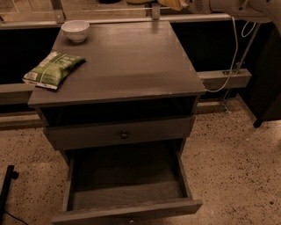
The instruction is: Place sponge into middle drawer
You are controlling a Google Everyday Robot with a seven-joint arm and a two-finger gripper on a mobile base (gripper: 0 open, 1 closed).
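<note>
My gripper (174, 3) is at the very top edge of the camera view, above the far edge of the cabinet top, with its white arm (228, 5) reaching in from the upper right. It is shut on the pale-yellow sponge (136, 1), of which only a sliver shows at the frame's top. The middle drawer (127, 210) is pulled open low at the cabinet's front, and its dark floor holds nothing. The gripper is high above and well behind it.
A white bowl (75, 30) stands at the cabinet top's back left and a green snack bag (52, 69) lies at its left edge. A shut drawer front with a round knob (124, 134) sits above the open drawer. A cable (228, 66) hangs at the right.
</note>
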